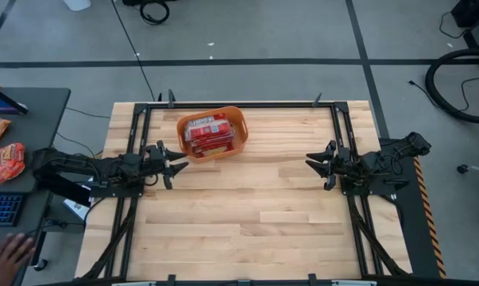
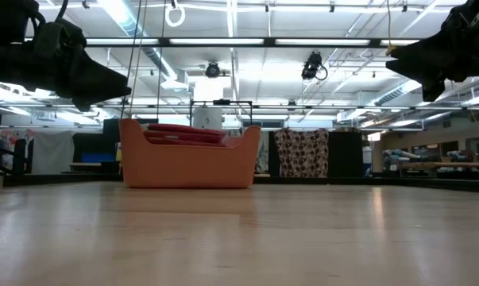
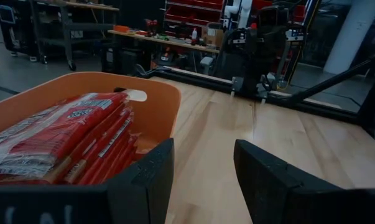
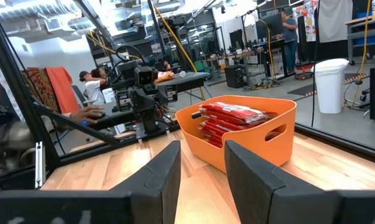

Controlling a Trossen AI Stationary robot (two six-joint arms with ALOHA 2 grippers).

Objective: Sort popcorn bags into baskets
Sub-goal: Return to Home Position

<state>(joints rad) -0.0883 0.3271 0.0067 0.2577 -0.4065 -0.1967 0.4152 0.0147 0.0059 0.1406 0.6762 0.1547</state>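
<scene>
The orange basket (image 1: 213,133) stands on the table's far half, left of centre, its flat bottom on the wood. Several red popcorn bags (image 1: 207,133) lie stacked inside it; they also show in the left wrist view (image 3: 63,140) and the right wrist view (image 4: 227,118). My left gripper (image 1: 178,160) hovers open just beside the basket's near-left corner, touching nothing. My right gripper (image 1: 312,162) hovers open near the table's right edge, far from the basket. In the low view the basket (image 2: 187,155) sits with bags (image 2: 183,133) above its rim.
Bare wood fills the table's middle and near half (image 1: 247,214). A dark frame rail (image 1: 247,104) runs along the far edge. On a side table to the left lie other snack packets (image 1: 7,161), and a person's hand (image 1: 9,254) shows at the near left.
</scene>
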